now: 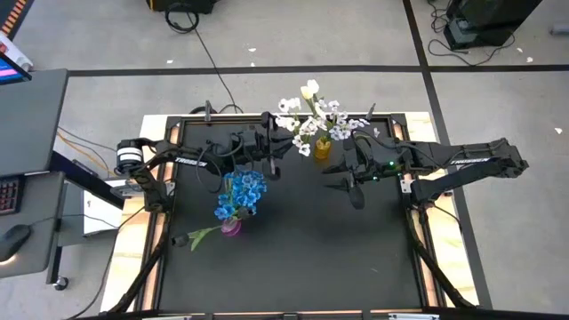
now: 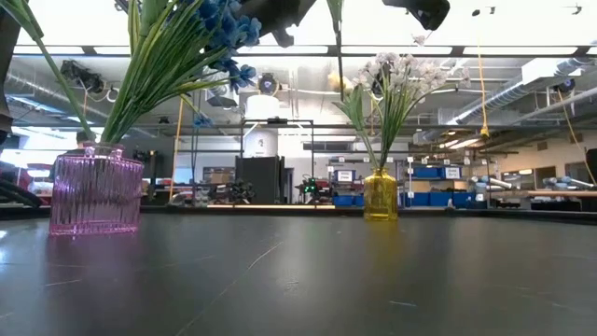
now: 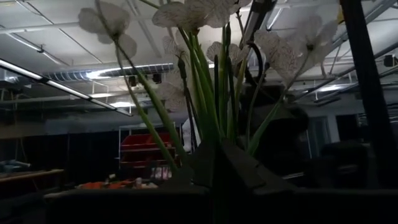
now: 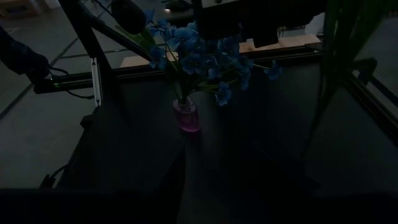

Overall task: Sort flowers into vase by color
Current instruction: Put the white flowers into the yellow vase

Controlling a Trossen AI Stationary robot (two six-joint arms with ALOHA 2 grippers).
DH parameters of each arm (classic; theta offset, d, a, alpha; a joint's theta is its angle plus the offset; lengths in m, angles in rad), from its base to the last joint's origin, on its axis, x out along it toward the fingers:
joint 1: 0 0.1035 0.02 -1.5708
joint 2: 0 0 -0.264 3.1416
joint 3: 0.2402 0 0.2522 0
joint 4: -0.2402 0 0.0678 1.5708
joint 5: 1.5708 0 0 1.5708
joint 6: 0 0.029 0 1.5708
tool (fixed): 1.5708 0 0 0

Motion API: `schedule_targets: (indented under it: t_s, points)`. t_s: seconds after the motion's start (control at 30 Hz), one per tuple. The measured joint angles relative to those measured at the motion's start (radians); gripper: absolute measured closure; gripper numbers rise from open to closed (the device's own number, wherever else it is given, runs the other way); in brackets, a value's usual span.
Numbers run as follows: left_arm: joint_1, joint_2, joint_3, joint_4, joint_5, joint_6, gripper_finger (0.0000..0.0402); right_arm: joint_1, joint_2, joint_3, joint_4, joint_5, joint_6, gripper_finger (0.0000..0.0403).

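1. Two vases stand on the dark table (image 1: 293, 258): a ribbed pink vase (image 2: 95, 194) holds bunches of small blue flowers (image 1: 242, 193), and a yellow vase (image 2: 380, 195) holds white sprays and a tulip bud (image 1: 309, 89) on thin green stems.
2. One green stem (image 1: 200, 235) leans out of the pink vase.
3. Left gripper (image 1: 273, 167) hovers between the vases; its finger state cannot be made out.
4. Right gripper (image 1: 349, 188) hangs near the yellow vase, fingers spread, empty.
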Motion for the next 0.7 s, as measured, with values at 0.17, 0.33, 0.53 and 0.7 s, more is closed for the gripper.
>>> schedule_targets:
  t_s: [0.17, 0.33, 0.53, 0.7]
  points:
    - [-0.006, 0.0, 0.0, -0.002, 0.0, -0.007, 0.0381, 0.0, 0.0, 0.0, 0.0, 0.0, 0.004, 0.0213]
    - [-0.006, 0.0, 0.0, -0.003, 0.0, -0.022, 0.0381, 0.0, 0.0, 0.0, 0.001, 0.0, 0.004, 0.0213]
    - [-0.006, 0.0, 0.0, -0.003, 0.0, -0.022, 0.0381, 0.0, 0.0, 0.0, 0.114, 0.003, 0.007, 0.0213]
    - [-0.006, 0.0, 0.0, -0.006, 0.0, -0.024, 0.0381, 0.0, 0.0, 0.0, 0.265, 0.003, 0.007, 0.0213]
